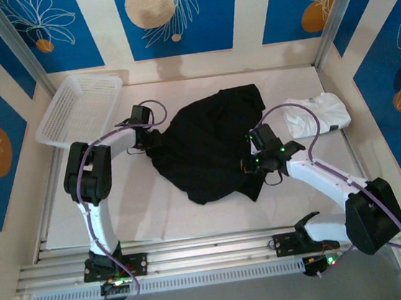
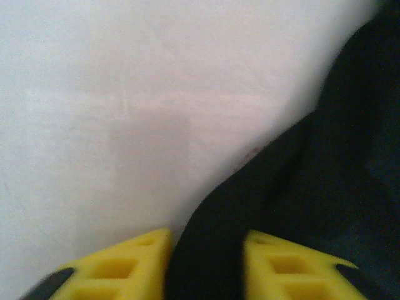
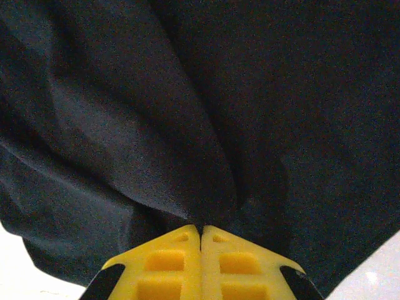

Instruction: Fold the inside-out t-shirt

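The inside-out t-shirt lies crumpled on the white table as a black heap, with no print showing. My left gripper is at its left edge. In the left wrist view a fold of the black cloth fills the gap between the yellow fingers, and the left gripper is closing on it. My right gripper is at the shirt's right edge. Its fingertips are pressed together, and the dark cloth puckers into them.
A white mesh basket stands at the back left. A small folded white garment lies at the right, just beyond the right arm. Bare table shows in front of the shirt, and the aluminium rail runs along the near edge.
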